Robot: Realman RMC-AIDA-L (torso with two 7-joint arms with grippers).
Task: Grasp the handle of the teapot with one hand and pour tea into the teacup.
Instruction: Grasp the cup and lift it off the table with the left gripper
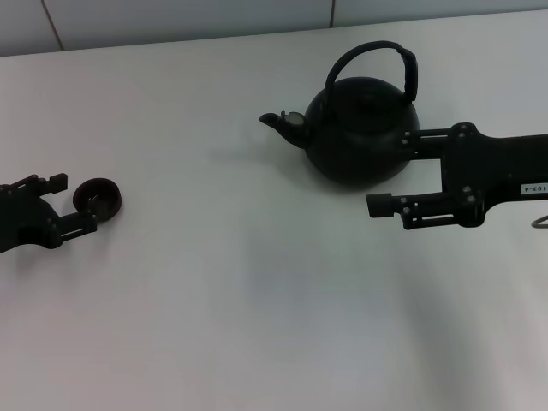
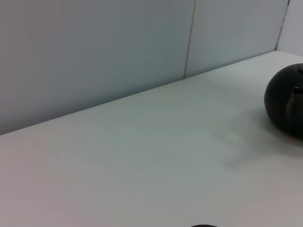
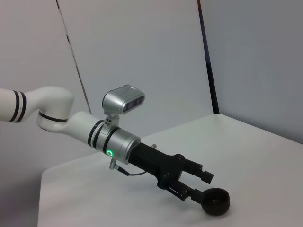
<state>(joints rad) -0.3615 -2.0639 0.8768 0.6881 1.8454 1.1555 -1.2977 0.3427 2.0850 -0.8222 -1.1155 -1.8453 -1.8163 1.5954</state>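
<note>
Left tool (image 3: 204,189) fingers spread, just short of teacup (image 3: 215,201) on table (image 3: 265,156).

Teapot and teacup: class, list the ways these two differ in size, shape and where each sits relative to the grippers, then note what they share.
Size: the teapot is far bigger than the teacup.
Shape: the teapot has a spout, a lid and an arched handle; the teacup is a plain handleless bowl.
Position: the teapot sits at the right gripper, one finger above it; the teacup sits at the left gripper, just beyond its fingertips.
Shared: both are dark, round and upright on the white table.
</note>
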